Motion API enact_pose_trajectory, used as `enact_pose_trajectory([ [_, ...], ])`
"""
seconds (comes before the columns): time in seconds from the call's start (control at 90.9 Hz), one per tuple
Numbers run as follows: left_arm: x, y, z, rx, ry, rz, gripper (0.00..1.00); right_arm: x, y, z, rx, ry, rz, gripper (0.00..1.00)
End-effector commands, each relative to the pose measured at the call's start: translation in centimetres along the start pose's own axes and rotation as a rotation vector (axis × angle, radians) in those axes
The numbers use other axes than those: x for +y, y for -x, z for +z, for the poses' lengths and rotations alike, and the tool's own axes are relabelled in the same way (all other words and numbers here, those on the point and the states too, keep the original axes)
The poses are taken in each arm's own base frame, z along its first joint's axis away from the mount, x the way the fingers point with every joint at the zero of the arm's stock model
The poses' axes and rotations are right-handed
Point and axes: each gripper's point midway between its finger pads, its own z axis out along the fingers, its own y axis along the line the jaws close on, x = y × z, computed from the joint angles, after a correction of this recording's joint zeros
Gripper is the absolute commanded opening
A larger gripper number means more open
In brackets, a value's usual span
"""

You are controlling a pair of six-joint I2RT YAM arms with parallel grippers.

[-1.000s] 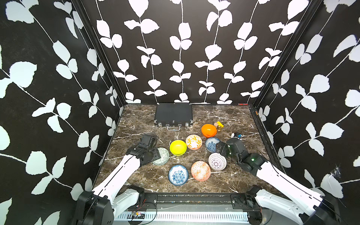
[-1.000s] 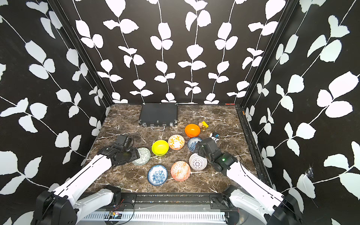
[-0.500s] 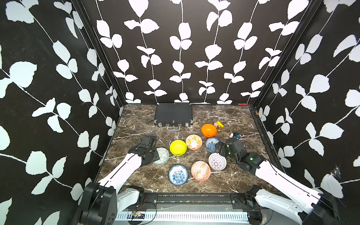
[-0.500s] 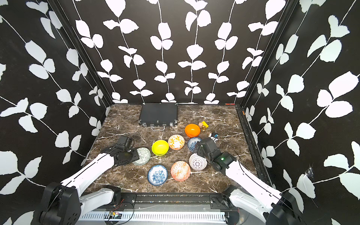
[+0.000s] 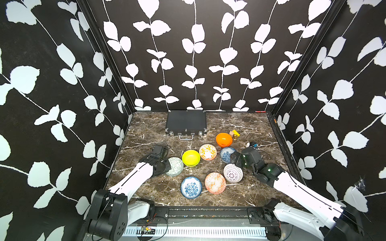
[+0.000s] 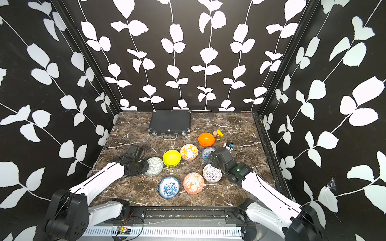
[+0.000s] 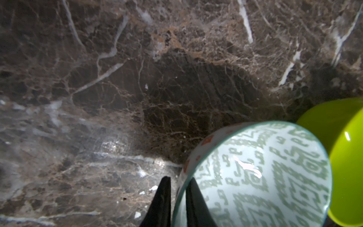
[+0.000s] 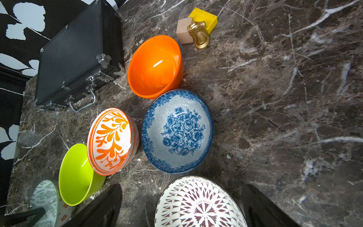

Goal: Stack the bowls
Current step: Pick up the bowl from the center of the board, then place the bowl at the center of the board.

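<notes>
Several small bowls stand on the marble table [image 5: 146,133]. My left gripper [image 7: 179,188] is shut on the rim of the grey-green patterned bowl [image 5: 177,165], one finger inside and one outside. That bowl sits close beside the yellow bowl [image 5: 191,158]. My right gripper [image 8: 181,186] is open, its fingers either side of the white purple-dotted bowl [image 8: 198,206] without touching it. Beyond it lie a blue-floral bowl [image 8: 177,130], the orange-leaf bowl [image 8: 112,140] and the plain orange bowl [image 8: 155,65]. At the front stand the second blue-floral bowl [image 5: 191,187] and the orange-geometric bowl [image 5: 215,182].
A flat black case [image 5: 186,122] lies at the back. Yellow and tan blocks [image 8: 196,21] with a small gold figure [image 8: 199,35] sit behind the orange bowl. A small white and blue object [image 5: 251,144] lies near the right arm. Patterned walls close in three sides.
My left gripper has closed onto the grey-green bowl's rim. The right arm and the other bowls have stayed where they were.
</notes>
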Motion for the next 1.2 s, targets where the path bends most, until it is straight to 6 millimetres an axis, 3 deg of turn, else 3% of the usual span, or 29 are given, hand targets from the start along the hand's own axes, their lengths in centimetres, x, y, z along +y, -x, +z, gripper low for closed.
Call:
enact_pose_trajectory([
  [0.0, -0.2, 0.8, -0.6, -0.016, 0.007, -0.005, 0.06, 0.1, 0.6, 0.0, -0.028, 0.007, 0.012, 0.97],
  [0.066, -0.2, 1.2, -0.8, -0.026, 0.012, -0.008, 0.00, 0.1, 0.6, -0.1, -0.029, 0.007, 0.013, 0.97],
  [0.374, -0.6, 3.8, -1.6, -0.077, 0.023, -0.009, 0.00, 0.0, 0.6, 0.0, -0.033, 0.006, 0.014, 0.96],
  [0.671, -1.3, 8.4, -1.3, -0.151, -0.093, -0.115, 0.00, 0.0, 0.6, 0.1, -0.031, 0.001, 0.014, 0.97],
  [0.792, -2.5, 9.7, -0.8, -0.146, -0.141, -0.116, 0.00, 0.1, 0.6, 0.2, -0.030, -0.002, 0.011, 0.96],
  [0.924, -3.5, 10.1, -0.3, -0.136, -0.186, -0.126, 0.00, 0.1, 0.7, 0.3, -0.030, -0.005, 0.011, 0.96],
  [1.188, -3.0, 10.1, 0.4, -0.139, -0.165, -0.129, 0.00, 0.2, 0.7, 0.6, -0.023, -0.011, 0.003, 0.96],
])
